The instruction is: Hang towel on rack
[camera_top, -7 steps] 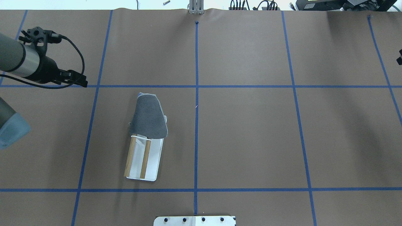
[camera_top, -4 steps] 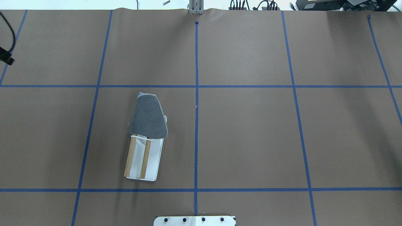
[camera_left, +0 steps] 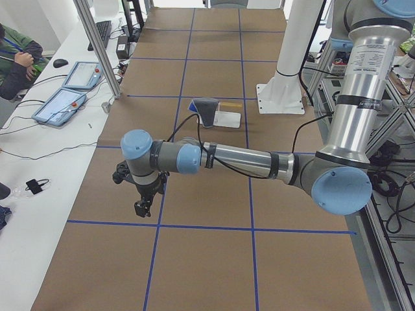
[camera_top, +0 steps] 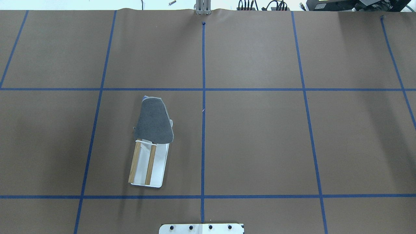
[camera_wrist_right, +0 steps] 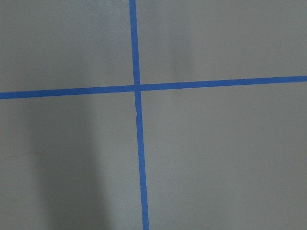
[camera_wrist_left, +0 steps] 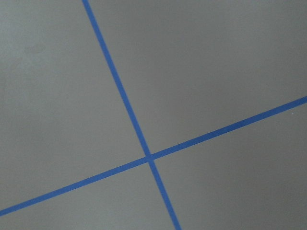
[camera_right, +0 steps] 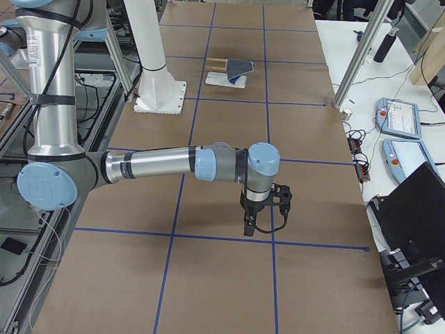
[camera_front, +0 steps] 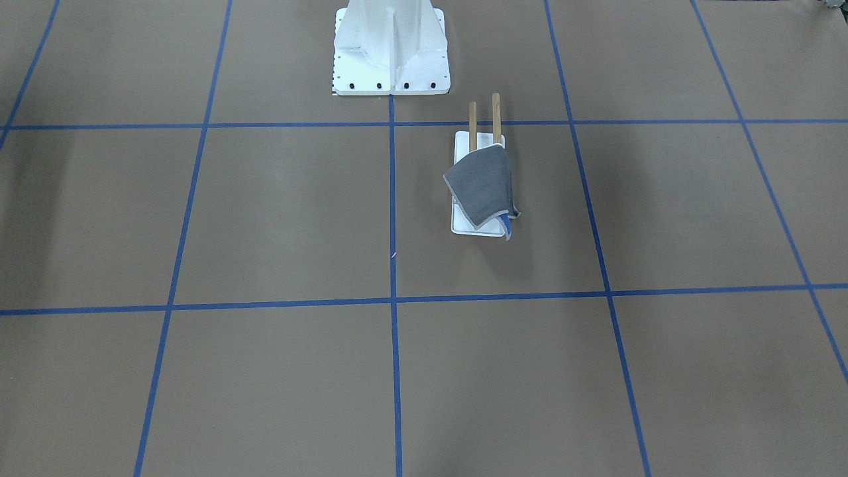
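Observation:
The towel (camera_top: pixel 153 122) lies draped over the far end of the rack, dark grey side up. A blue corner hangs down in the front-facing view (camera_front: pixel 507 226). The rack (camera_top: pixel 161 165) has a white base and two brown dowel rails (camera_top: pixel 134 161); it also shows in the front-facing view (camera_front: pixel 473 122). My left gripper (camera_left: pixel 142 207) shows only in the exterior left view, far from the rack and pointing down over the table's left end; I cannot tell its state. My right gripper (camera_right: pixel 249 226) shows only in the exterior right view, likewise far off; I cannot tell its state.
The white bolted pedestal (camera_front: pixel 391 46) stands at the robot's side of the table, close to the rack. Blue tape lines grid the brown table cover (camera_top: pixel 260 136). Operators' tablets (camera_left: pixel 61 103) lie on the white bench beyond the table's far edge.
My left arm has drawn back to the left and out of the overhead view. The towel and the rack have not moved.

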